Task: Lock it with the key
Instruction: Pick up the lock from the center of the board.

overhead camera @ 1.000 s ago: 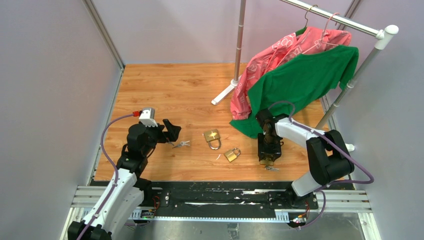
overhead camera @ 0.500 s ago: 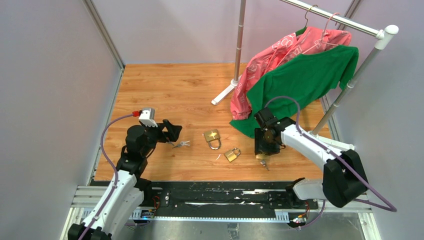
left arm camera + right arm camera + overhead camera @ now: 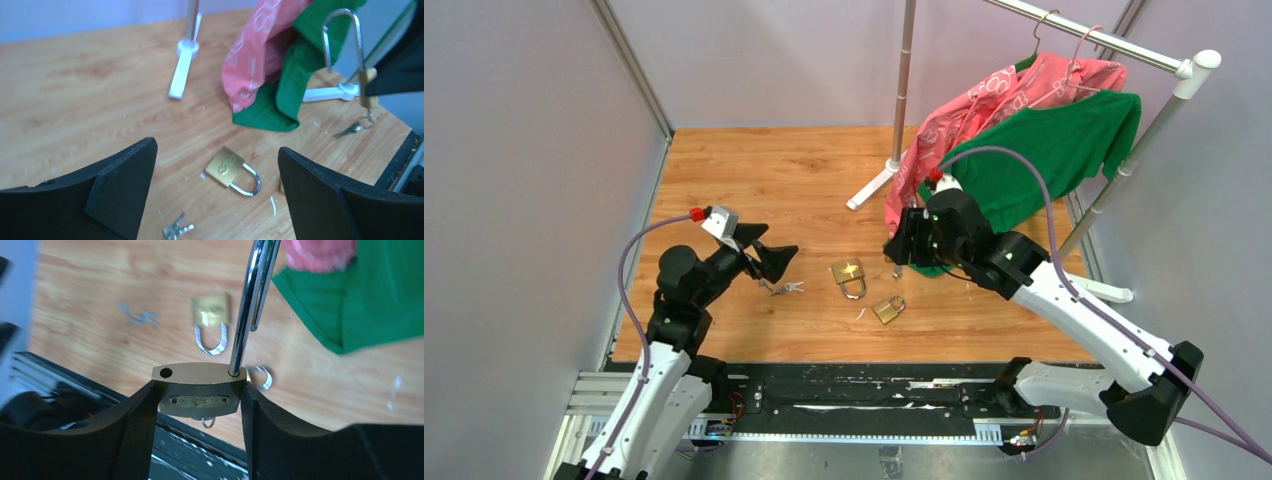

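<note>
The right gripper (image 3: 199,400) has its jaws pinching the brass body of the held padlock (image 3: 200,390), one jaw on each narrow end. This padlock hangs in the air above the worktop (image 3: 754,170), to the right of and slightly beyond the flat padlock (image 3: 849,275), which we use as the reference. The long shackle (image 3: 252,305) stands open: one leg sits in the body, and the other socket is exposed. A key bunch (image 3: 350,131) dangles on a ring beneath the body; we cannot tell whether a key is seated in the keyway. The left gripper (image 3: 774,250) hovers to the left of the flat padlock with its jaws spread wide and holding nothing. The loose keys (image 3: 786,288) lie on the worktop just left of the flat padlock, below the left gripper. A small padlock (image 3: 888,309) lies just to the right of the flat padlock, on the near side. The hem of the green garment (image 3: 1024,160) comes down to the right of the flat padlock, behind the right gripper.
</note>
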